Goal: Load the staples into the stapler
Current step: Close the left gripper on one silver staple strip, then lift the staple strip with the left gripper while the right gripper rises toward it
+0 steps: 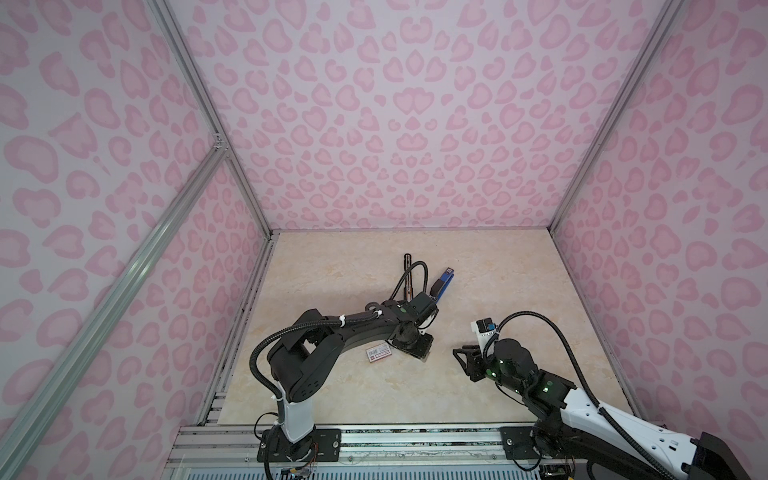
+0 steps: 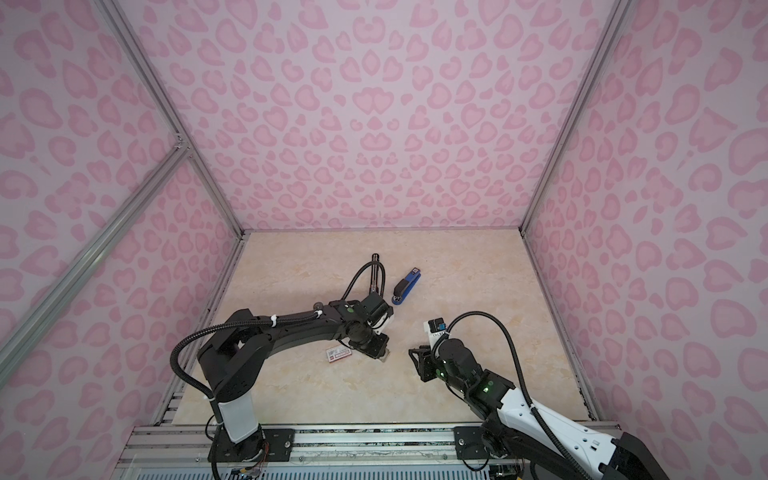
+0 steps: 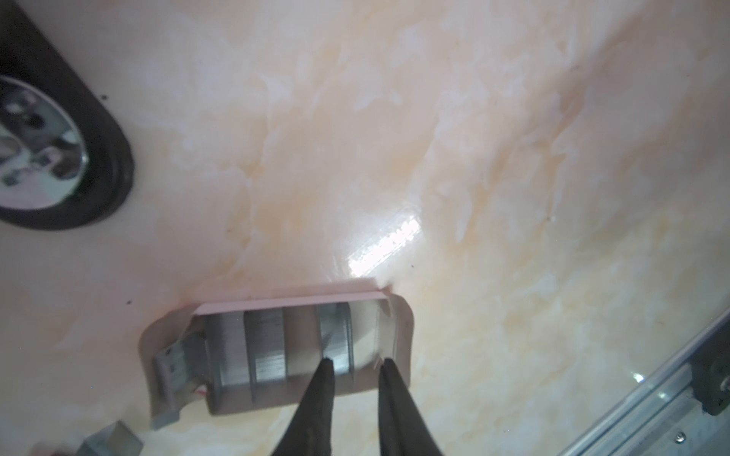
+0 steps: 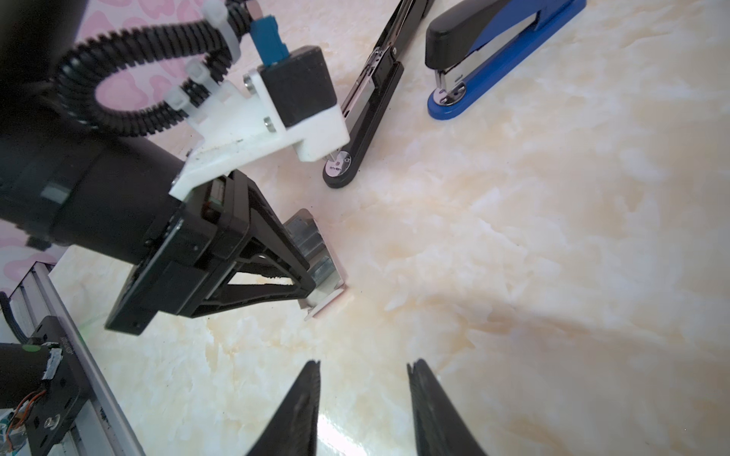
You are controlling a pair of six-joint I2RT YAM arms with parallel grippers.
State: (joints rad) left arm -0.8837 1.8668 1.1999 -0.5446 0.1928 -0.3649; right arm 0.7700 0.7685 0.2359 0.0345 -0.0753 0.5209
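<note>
The staples (image 3: 264, 343) are silvery strips lying side by side in a small open cardboard tray (image 3: 399, 335) on the table. My left gripper (image 3: 357, 361) points down onto that tray, its jaws a little apart. One fingertip (image 3: 326, 365) is beside the outermost strip and the other is at the tray's end wall. In the right wrist view the left gripper's fingers (image 4: 276, 252) cover part of the tray (image 4: 324, 300). A black stapler (image 1: 409, 274) (image 4: 367, 102) lies folded open flat behind it. My right gripper (image 4: 363, 363) (image 1: 460, 352) hovers open and empty to the right.
A blue stapler (image 1: 442, 284) (image 4: 493, 51), closed, stands right of the black one. The white box sleeve with its red label (image 1: 378, 354) (image 2: 338, 354) lies under the left forearm. Aluminium rails (image 1: 374, 440) run along the table's front edge, and pink patterned walls enclose the other three sides.
</note>
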